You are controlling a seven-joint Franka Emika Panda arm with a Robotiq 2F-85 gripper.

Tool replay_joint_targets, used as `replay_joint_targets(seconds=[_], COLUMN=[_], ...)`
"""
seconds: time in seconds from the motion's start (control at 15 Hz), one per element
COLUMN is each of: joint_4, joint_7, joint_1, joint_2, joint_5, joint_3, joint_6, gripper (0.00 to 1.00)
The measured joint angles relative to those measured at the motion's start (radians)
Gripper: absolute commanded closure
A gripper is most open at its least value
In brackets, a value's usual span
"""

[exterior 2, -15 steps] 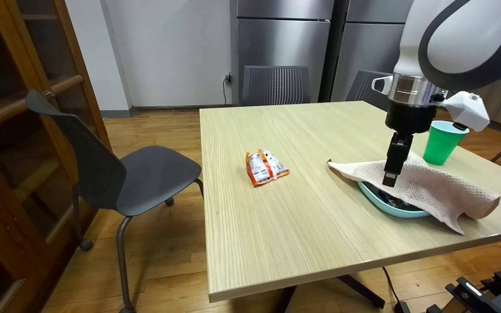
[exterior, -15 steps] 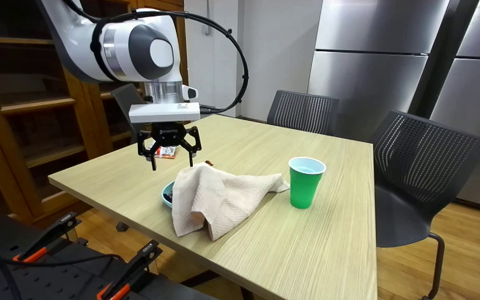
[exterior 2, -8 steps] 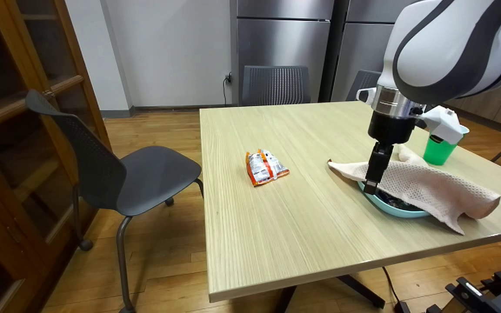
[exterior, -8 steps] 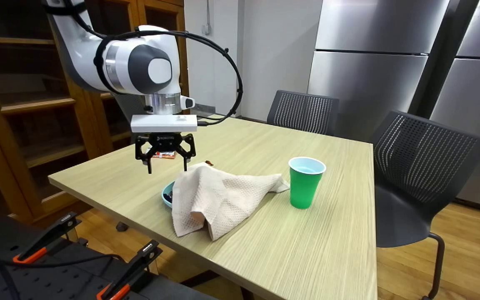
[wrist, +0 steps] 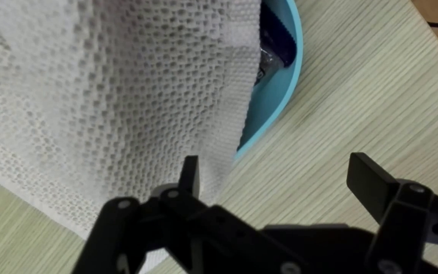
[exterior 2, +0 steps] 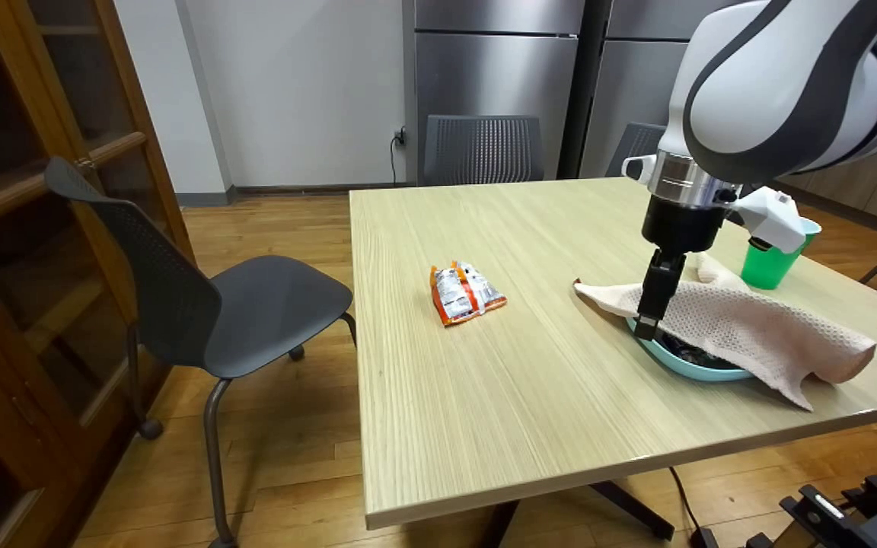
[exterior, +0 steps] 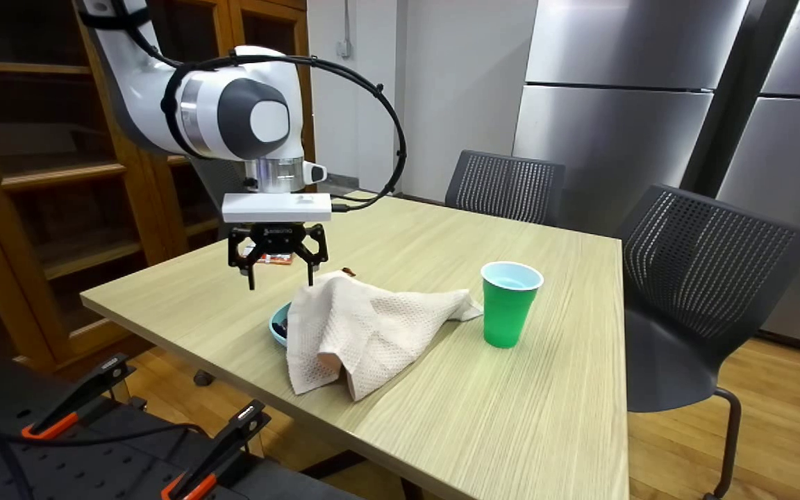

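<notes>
My gripper is open with nothing between its fingers. It hangs pointing down over the table, beside a crumpled off-white cloth. The cloth lies draped over a light blue bowl and hides most of it. In the wrist view, the left finger of the gripper is over the edge of the cloth. The right finger is over bare wood, outside the bowl. Dark wrapped items show in the bowl's uncovered part. I cannot tell whether a fingertip touches the cloth.
A green cup stands upright by the cloth's far end. A silver and orange snack packet lies on the wooden table, also partly visible behind the gripper. Dark chairs stand round the table.
My gripper has come down and moved away from the cloth's middle toward the bowl's uncovered edge. It has barely moved in the last half second. The cloth, bowl, cup and packet have not moved.
</notes>
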Motion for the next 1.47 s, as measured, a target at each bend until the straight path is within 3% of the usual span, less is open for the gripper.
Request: replay_joint_targets(seconds=[1.27,1.33,1.47], joint_4=[0.006,0.006,0.008], joint_7=[0.001,0.001,0.001], joint_1=[-0.027,-0.027,-0.027], joint_2=[0.017,0.019,0.023], joint_5=[-0.005,-0.005,-0.005], joint_3=[0.000,0.000,0.000], joint_6=[0.032,0.033,0.035], gripper=[0.00,0.23,0.34])
